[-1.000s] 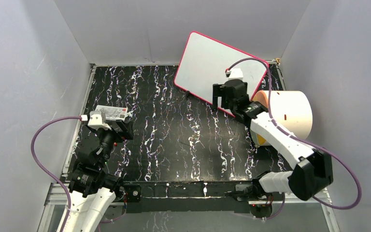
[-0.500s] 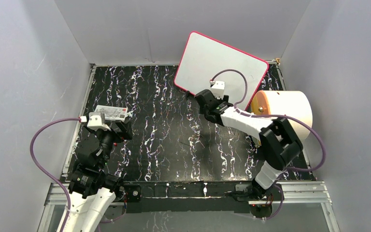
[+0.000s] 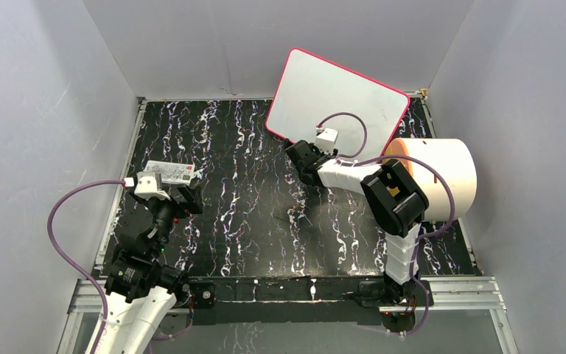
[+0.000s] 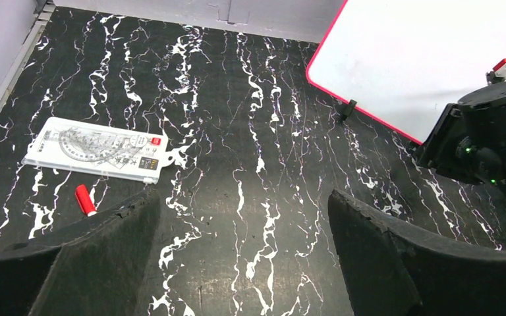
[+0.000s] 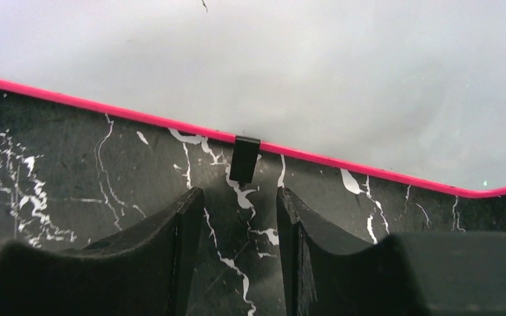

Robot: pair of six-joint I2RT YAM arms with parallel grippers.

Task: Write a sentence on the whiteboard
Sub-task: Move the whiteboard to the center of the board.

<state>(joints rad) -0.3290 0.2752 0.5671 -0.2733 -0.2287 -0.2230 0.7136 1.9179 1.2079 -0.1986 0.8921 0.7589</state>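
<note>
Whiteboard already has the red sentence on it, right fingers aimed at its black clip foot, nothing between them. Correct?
No: the whiteboard is blank, as the top external view shows; no red words on it. The rest stands: the right fingers point at its black clip foot with nothing between them.

Item 1: my left white-and-black jointed arm [image 3: 138,274], folded close above its base, wrist lifted. I see the left black two-finger gripper [image 4: 240,217] facing forward, jaws spread wide, nothing between.

Item 2: my right white-and-black jointed arm [image 3: 394,203], upper link upright, elbow bent, forearm stretched leftward and away. The right black two-finger gripper [image 5: 238,197] tips downward, jaws a narrow gap apart, empty.
</note>
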